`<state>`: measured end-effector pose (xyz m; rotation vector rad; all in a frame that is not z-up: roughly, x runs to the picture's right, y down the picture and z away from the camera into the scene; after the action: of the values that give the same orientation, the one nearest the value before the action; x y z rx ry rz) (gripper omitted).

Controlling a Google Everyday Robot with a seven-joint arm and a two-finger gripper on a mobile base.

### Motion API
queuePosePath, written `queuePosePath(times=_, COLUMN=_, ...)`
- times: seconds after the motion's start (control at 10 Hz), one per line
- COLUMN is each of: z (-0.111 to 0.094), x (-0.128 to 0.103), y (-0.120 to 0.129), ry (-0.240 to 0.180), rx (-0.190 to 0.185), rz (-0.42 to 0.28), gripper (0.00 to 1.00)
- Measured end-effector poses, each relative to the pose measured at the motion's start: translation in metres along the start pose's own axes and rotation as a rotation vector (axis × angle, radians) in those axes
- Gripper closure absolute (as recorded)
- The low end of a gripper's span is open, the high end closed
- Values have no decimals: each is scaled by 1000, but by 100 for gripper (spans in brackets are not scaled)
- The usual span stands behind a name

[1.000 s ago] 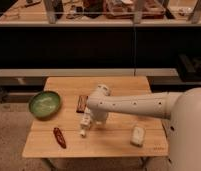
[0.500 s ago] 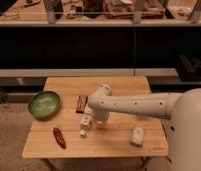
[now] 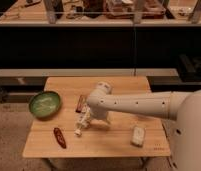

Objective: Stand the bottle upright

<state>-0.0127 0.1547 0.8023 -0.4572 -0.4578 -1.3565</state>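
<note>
The cream-white finger of my open gripper is above the wooden table [image 3: 114,145], left of centre, with its small white tip pointing towards the front left. My gripper [image 3: 92,118] is at the end of the white arm, over the bare table, and its fingers are opening.
A dark brown bar [image 3: 81,103] lies just behind my gripper's left finger. A green bowl [image 3: 44,104] stands at the table's left edge. A reddish-brown oblong object [image 3: 59,137] lies front left. A short rounded white block [image 3: 138,135] lies front right. Dark shelving runs behind the table.
</note>
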Motion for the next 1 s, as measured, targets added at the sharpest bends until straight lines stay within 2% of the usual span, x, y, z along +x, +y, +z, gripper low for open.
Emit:
queuePosePath(times=0.1, z=-18, x=2, y=-8, ry=-6, rx=6, rz=-8, gripper=20)
queuePosePath(times=0.3, z=-62, x=10, y=-46, ry=-27, rx=40, rz=-24, gripper=20)
queuePosePath(times=0.5, z=-79, x=17, y=-68, ry=-42, rx=68, rz=-17, gripper=20)
queuePosePath(times=0.6, z=-83, x=22, y=-74, ry=-53, rx=81, rz=-4, gripper=20)
queuePosePath(times=0.8, z=-78, x=27, y=-72, ry=-70, rx=86, rz=42, gripper=20)
queuePosePath(times=0.9, z=-67, x=27, y=-71, ry=-81, rx=84, rz=91, gripper=20)
queuePosePath(times=1.0, z=-46, x=23, y=-71, ry=-102, rx=85, rz=157, gripper=20)
